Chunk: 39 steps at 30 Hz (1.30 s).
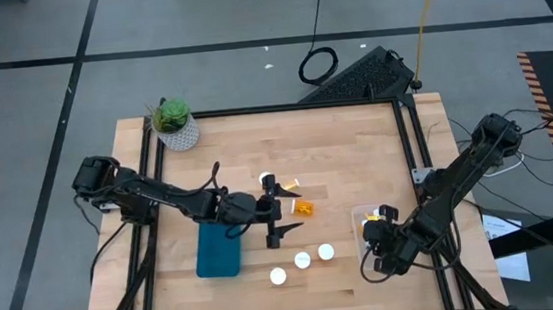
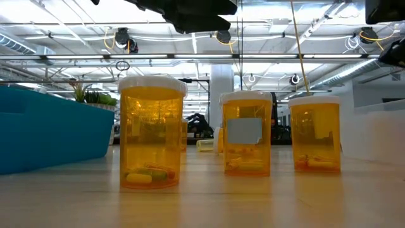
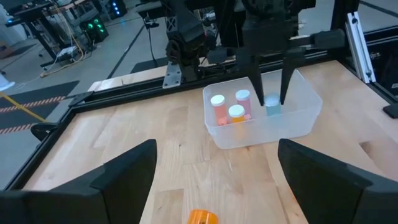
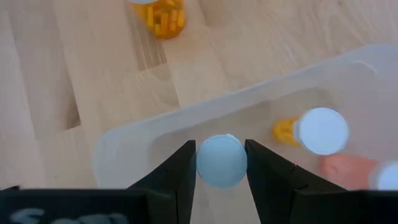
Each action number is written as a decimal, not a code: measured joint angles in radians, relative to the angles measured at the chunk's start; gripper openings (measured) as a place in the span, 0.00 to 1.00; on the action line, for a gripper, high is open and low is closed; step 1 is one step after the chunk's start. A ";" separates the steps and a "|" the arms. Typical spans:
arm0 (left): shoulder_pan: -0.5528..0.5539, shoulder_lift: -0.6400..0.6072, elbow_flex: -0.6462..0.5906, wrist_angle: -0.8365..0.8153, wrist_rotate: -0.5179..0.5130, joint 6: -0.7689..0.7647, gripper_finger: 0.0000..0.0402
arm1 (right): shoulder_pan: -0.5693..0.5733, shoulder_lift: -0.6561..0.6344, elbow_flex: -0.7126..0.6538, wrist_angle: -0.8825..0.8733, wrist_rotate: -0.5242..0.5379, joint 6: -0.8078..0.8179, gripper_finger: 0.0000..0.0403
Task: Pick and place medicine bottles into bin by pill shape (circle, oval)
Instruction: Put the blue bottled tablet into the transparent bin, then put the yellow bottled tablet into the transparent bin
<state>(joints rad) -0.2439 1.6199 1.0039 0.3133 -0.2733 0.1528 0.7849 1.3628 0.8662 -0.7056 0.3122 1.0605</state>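
Evidently at the placing step, the right gripper (image 4: 221, 163) held a bottle (image 4: 221, 160) clamped inside the clear bin (image 4: 124, 149); release came next. Left gripper (image 1: 273, 211) hovered apart mid-table.

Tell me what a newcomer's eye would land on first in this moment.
Probably the right gripper, lowered into the clear bin at the table's right edge with a white-capped bottle between its fingers, beside three bottles already inside. Next, the left gripper open at mid-table near a bottle lying on its side, with a blue bin beside that arm and three upright bottles at the front.
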 joint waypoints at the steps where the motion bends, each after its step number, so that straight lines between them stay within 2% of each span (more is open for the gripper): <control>1: 0.000 0.000 0.000 -0.003 0.000 0.000 0.83 | 0.000 0.000 -0.006 0.011 0.000 0.000 0.30; 9: 0.000 0.000 0.000 -0.028 0.000 0.000 0.83 | 0.000 0.000 -0.076 0.089 -0.004 0.000 0.39; 19: 0.003 0.000 0.000 -0.027 0.000 0.000 0.83 | 0.000 -0.040 -0.079 0.106 -0.003 -0.007 0.46; 29: 0.014 0.000 0.000 -0.044 0.000 -0.023 0.83 | 0.000 -0.185 -0.079 0.103 0.022 -0.025 0.49; 33: 0.031 0.000 0.000 -0.061 0.000 -0.043 0.83 | -0.020 -0.267 -0.079 0.101 0.085 -0.081 0.49; 39: 0.059 0.000 0.000 -0.104 0.001 -0.063 0.83 | -0.109 -0.374 -0.079 0.104 0.112 -0.221 0.49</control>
<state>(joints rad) -0.1853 1.6203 1.0035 0.2093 -0.2726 0.0902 0.6762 0.9890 0.7872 -0.6018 0.4245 0.8397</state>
